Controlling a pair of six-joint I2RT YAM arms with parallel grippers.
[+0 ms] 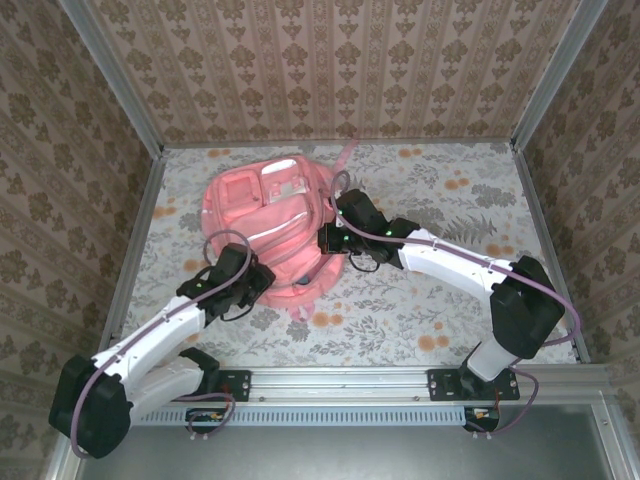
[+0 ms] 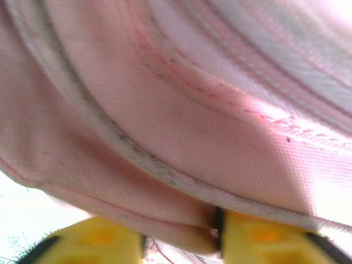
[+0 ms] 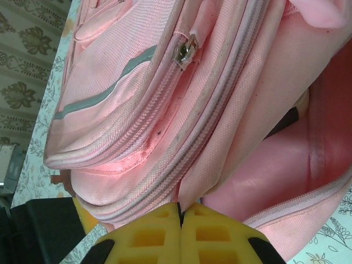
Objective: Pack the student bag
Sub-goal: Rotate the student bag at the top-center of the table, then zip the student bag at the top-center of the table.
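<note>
The student bag [image 1: 262, 215], a big pink backpack, lies at the back middle of the table with its compartment open toward the near right side. My left gripper [image 1: 258, 284] is at its near left edge. In the left wrist view, that left gripper [image 2: 179, 242] has a bunched fold of the pink student bag [image 2: 181, 137] between its yellow fingers [image 2: 264, 242]. My right gripper [image 1: 336, 236] is at the bag's right side. In the right wrist view, that right gripper [image 3: 180, 220] pinches a fabric edge of the student bag [image 3: 165, 110] beside the zipper.
A floral cloth [image 1: 450, 210] covers the table, boxed in by wallpapered walls and metal posts [image 1: 140, 210]. A metal rail [image 1: 340, 380] runs along the near edge. A pink strap [image 1: 343, 155] trails behind the bag. A zipper pull [image 3: 184, 50] and a grey stripe [image 3: 104, 91] mark the bag's front.
</note>
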